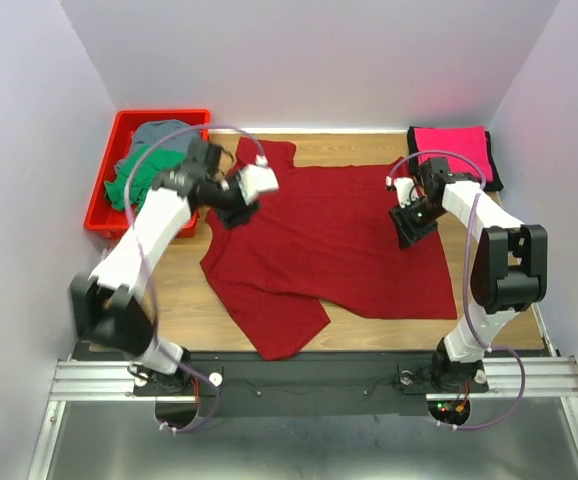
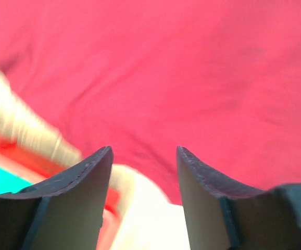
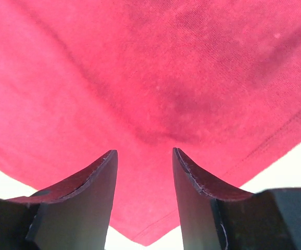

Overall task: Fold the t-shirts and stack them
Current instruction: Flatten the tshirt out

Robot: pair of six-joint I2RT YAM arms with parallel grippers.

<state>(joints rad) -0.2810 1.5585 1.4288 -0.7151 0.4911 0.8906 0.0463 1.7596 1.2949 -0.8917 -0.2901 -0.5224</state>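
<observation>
Dark red cloth filled the middle of the scene: one shirt point(image 1: 329, 240) lay spread on the table point(image 1: 179, 290), mostly flat. One sleeve reached toward the far edge and a folded-over flap pointed at the near edge. A few creases ran through its left half.

The left gripper point(image 1: 234, 208) hung over the shirt's upper left part, near the sleeve. In its wrist view the gripper point(image 2: 144, 151) had both fingers point(image 2: 83, 177) spread, with a plain gap between them. Mostly the shirt point(image 2: 192, 67) showed beyond them, and nothing was pinched.

The right gripper point(image 1: 409, 230) hung over the shirt's right side, close to its edge. From its own camera the gripper point(image 3: 142, 152) was likewise parted, its fingers point(image 3: 83, 187) wide of each other. The shirt point(image 3: 140, 67) lay under the gap, its hem corner showing between the tips. No cloth was clamped. Whether the tips touched the fabric could not be told.

At the far right corner a pink shirt point(image 1: 451, 145) sat folded on top of a black shirt point(image 1: 496, 172), apart from the red one. At the far left stood a tray point(image 1: 99, 200) holding a green shirt point(image 1: 134, 180) and a grey shirt point(image 1: 159, 133), both crumpled.
</observation>
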